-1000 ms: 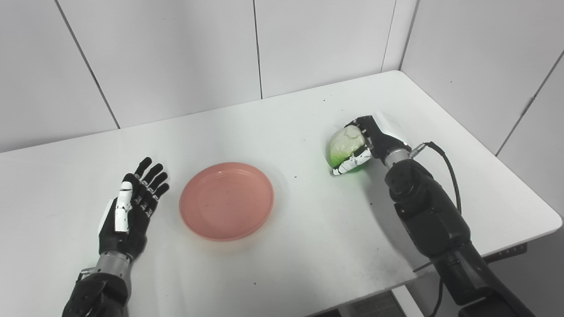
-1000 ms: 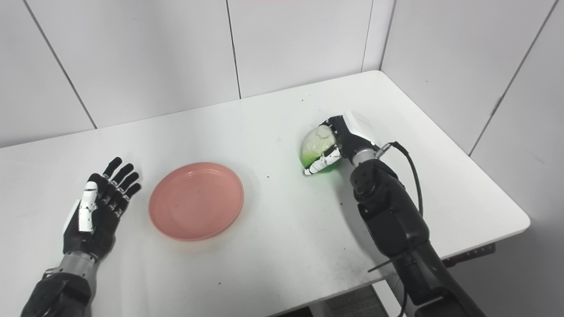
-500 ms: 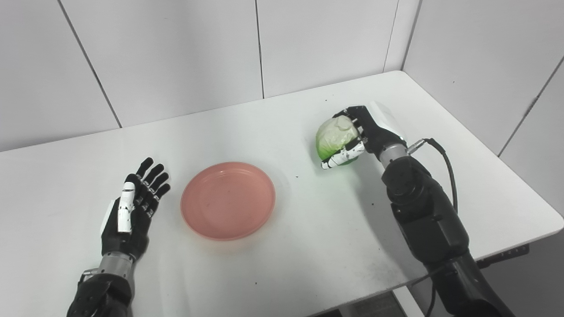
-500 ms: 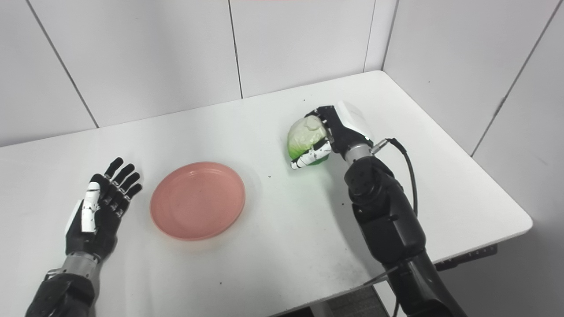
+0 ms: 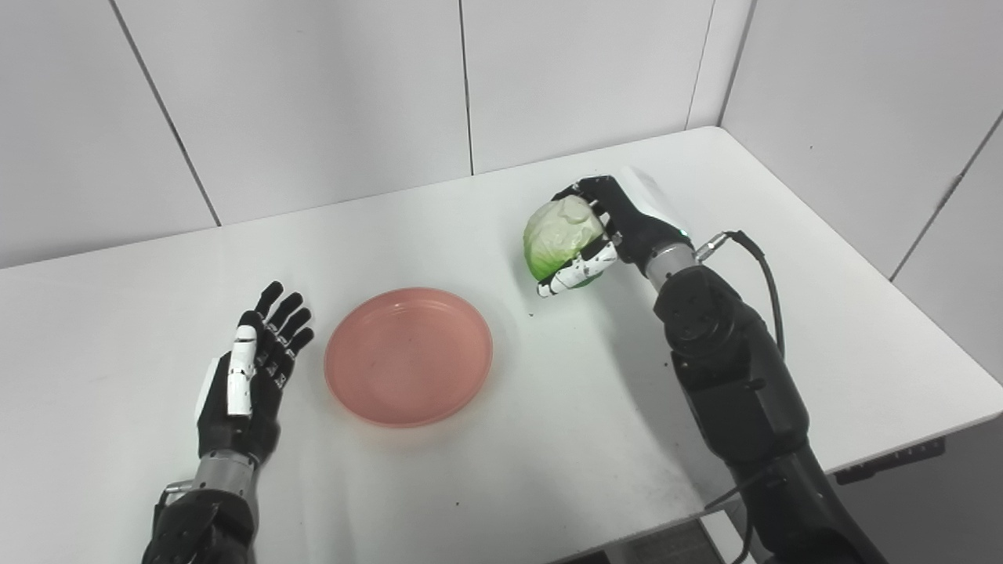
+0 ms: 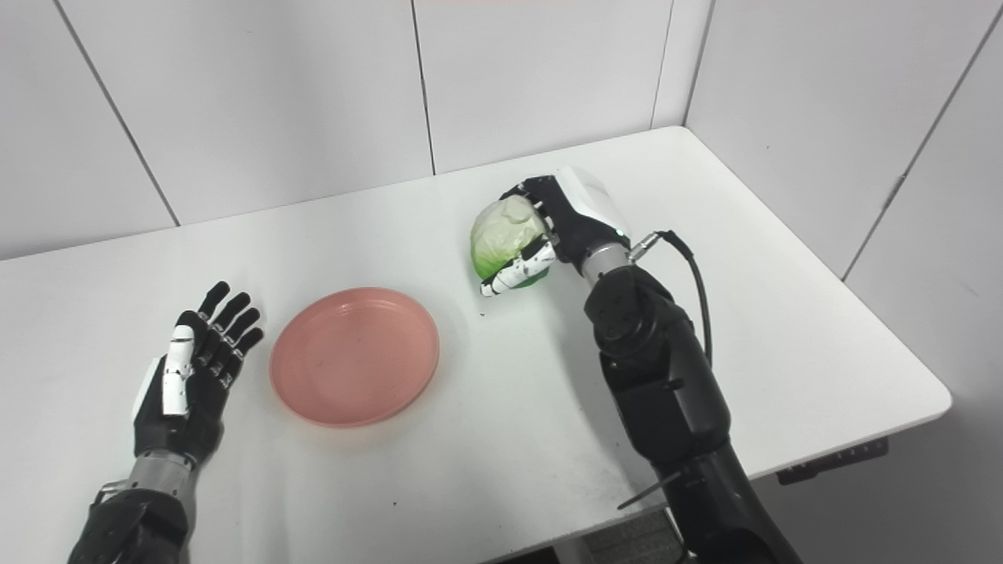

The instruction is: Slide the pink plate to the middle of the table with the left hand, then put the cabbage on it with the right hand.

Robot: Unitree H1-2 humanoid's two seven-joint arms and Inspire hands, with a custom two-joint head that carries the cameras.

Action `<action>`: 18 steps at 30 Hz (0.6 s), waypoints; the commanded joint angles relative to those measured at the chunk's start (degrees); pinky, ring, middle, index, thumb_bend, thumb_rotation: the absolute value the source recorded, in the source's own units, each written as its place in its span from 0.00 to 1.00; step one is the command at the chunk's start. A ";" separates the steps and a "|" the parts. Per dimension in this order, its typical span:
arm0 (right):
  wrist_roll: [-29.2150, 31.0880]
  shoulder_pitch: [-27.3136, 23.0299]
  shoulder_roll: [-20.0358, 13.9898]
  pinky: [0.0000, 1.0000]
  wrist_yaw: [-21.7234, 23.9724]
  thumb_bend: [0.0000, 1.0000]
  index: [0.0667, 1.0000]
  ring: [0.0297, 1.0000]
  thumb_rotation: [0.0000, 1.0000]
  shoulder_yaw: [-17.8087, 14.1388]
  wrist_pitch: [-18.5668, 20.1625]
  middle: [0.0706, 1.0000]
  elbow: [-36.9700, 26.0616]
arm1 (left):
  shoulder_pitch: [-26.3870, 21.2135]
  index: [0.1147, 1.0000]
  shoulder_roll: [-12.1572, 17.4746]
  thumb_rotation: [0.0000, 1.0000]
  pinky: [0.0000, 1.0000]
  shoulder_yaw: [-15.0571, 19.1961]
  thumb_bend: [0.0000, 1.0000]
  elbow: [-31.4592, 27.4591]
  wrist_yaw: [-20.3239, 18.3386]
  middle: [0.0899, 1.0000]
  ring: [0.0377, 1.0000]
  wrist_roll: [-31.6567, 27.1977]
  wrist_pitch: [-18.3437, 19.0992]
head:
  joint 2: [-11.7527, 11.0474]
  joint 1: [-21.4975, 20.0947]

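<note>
A: Where's the pale green round cabbage (image 5: 563, 239)?

B: Grasped in the black-and-white right hand (image 5: 607, 235), lifted off the white table (image 5: 823, 313), at about two o'clock from the round shallow pink plate (image 5: 408, 356), which lies near the table's middle.

A: And the other hand?

B: The black left hand (image 5: 251, 376) lies released, fingers spread, at nine o'clock just beside the plate.

A: Risks?

B: The grip looks one-sided, so the round head could roll out mid-carry. Dropped high, it may bounce off the shallow rim.

A: Do the views differ?

B: Slightly. The right eye view shows more of the hand's white back; whether fingers wrap underneath, I can't tell.
</note>
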 commanded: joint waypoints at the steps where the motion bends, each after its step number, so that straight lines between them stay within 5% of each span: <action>1: 1.25 -3.62 0.55 0.34 -1.57 0.51 0.52 0.36 0.00 1.26 -0.90 0.46 -0.32 | 1.35 0.89 -1.24 1.00 0.91 -0.99 0.49 1.07 1.05 0.90 0.90 1.06 3.15 | 0.06 1.60; 18: 6.32 -7.84 4.57 0.34 -5.94 0.51 0.53 0.35 0.00 11.08 -4.55 0.44 8.25 | 0.84 0.89 -6.12 1.00 0.89 -3.10 0.48 0.23 6.05 0.90 0.90 4.75 3.97 | 0.15 11.97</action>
